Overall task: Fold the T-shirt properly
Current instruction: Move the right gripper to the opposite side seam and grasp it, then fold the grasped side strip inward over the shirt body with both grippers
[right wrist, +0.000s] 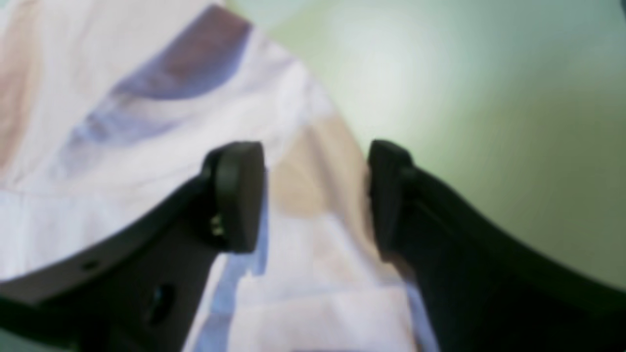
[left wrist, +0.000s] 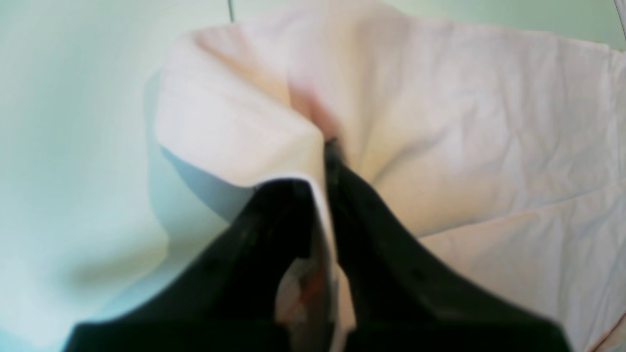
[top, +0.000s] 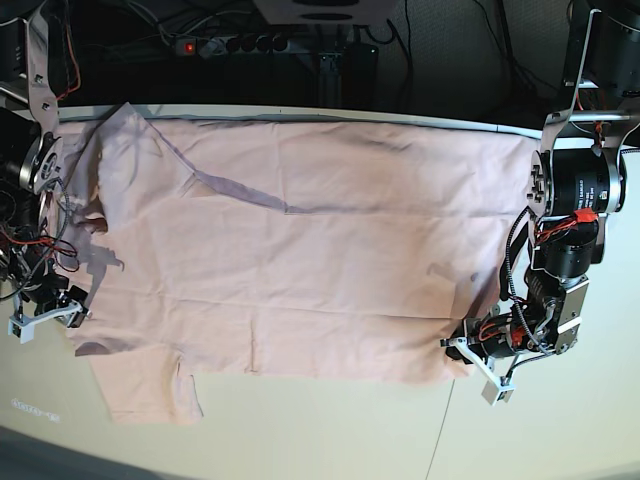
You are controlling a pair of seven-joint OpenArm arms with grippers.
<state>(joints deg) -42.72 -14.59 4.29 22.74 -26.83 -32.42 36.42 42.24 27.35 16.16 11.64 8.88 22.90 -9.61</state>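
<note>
The left gripper (left wrist: 328, 146) sits low at the near right corner of the table in the base view, black jaws pressed together, pinching a raised fold of the large pale pink cotton T-shirt (top: 320, 240); the right gripper (right wrist: 313, 195) hovers at that view's left edge, jaws spread wide over the cloth, nothing between them; 2 arms, 1 shirt; the shirt lies spread plain side up across the pale table (top: 330, 430), 1 sleeve pointing toward the near edge at the left.
</note>
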